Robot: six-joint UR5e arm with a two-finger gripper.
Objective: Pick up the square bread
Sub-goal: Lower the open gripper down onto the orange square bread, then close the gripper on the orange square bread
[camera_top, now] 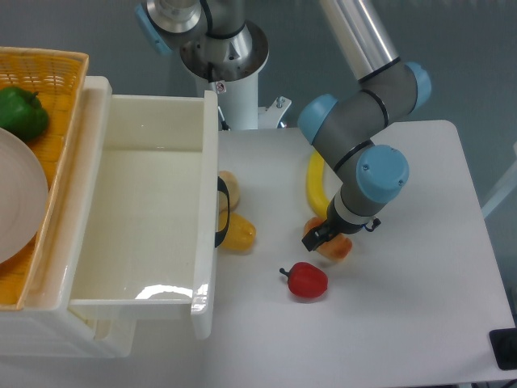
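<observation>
The square bread (338, 249), an orange-brown block, lies on the white table right of centre and is partly covered by my arm's wrist. My gripper (321, 235) hangs directly over the bread's left end, and one dark fingertip shows at its upper left edge. The wrist hides most of the fingers, so I cannot make out how wide they stand or whether they grip the bread.
A yellow banana (313, 186) lies just behind the bread, and a red pepper (307, 280) sits just in front of it. A yellow pepper and a rounded tan item (238, 234) rest against the open white drawer (153, 218). At far left, a basket (60, 97) holds a green pepper (20, 111) and a plate (16, 194).
</observation>
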